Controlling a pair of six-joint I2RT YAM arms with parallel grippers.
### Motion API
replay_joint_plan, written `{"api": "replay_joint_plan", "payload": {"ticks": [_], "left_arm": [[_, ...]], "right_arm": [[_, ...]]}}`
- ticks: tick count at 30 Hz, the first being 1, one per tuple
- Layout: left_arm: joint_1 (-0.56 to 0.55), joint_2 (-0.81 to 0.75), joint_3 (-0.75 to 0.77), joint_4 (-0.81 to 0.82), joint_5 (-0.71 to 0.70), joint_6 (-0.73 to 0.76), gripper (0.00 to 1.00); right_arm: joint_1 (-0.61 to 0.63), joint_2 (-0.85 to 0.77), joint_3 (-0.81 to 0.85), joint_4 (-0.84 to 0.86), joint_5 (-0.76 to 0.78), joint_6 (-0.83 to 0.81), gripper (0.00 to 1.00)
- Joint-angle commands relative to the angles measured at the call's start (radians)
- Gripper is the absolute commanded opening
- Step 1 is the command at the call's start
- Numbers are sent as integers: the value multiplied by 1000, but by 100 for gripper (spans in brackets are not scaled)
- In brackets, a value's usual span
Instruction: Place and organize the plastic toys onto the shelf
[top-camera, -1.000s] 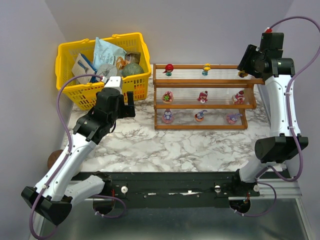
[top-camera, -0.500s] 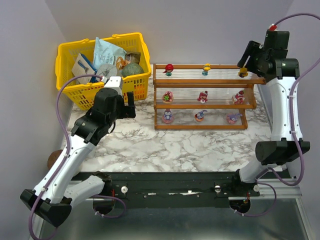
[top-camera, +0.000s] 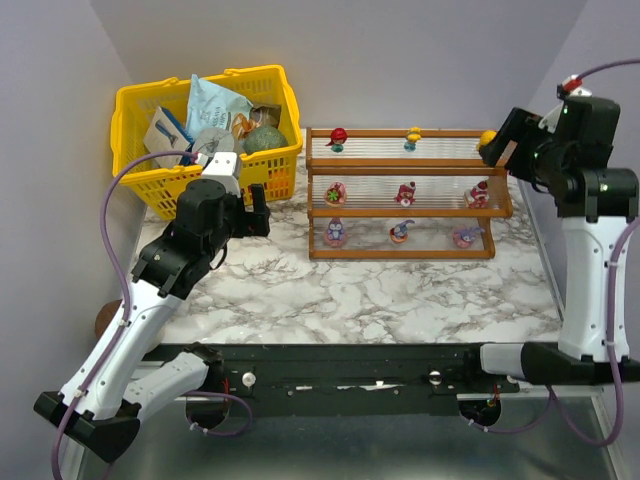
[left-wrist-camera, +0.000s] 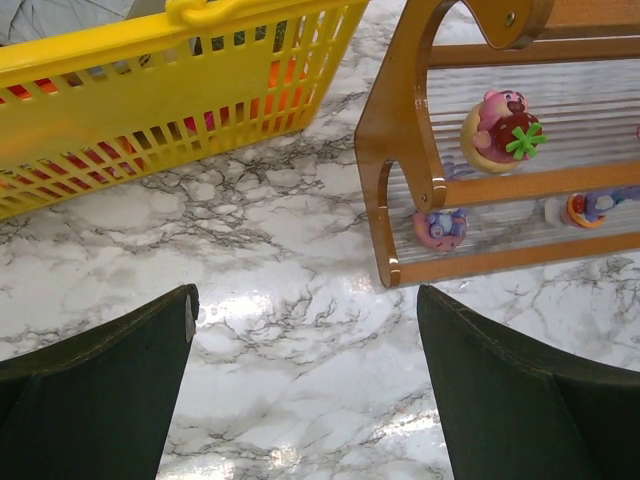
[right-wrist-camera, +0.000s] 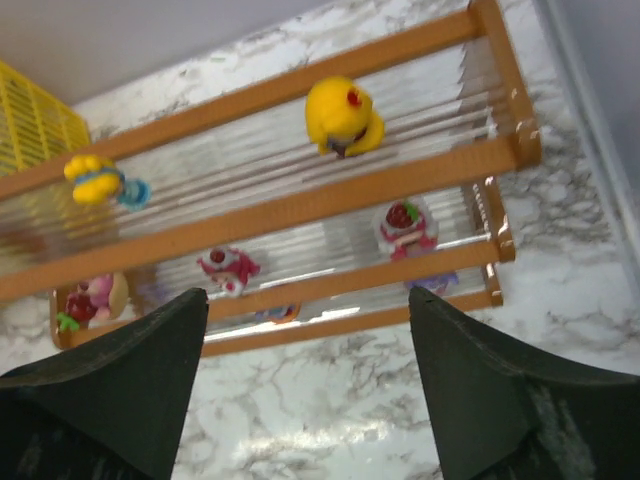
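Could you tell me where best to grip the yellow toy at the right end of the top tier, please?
Pinch the yellow toy across its round body, coming from above; the front rail runs before it and would likely block a low frontal reach.

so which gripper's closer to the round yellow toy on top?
Right. The right gripper hangs beside the round yellow toy; the left gripper is past the opposite end of the shelf.
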Motion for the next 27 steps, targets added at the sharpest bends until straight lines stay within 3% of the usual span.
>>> {"api": "replay_joint_plan", "payload": {"ticks": [1,4,15,27], "left_arm": [[5,-21,0,2,31,6,99],[4,-11,4,-11,45,18,99],[5,-11,-5,-1,39,7,99],[5,33,15,17,-5,9,99]], "right_arm": [[-6,-168,-232,24,-151,-8,97],[-6,-291,-368,47,-205,-39,100],[-6,-544,-531,49,-26,81,100],[-6,-543,-491,21,16,118,100]]}}
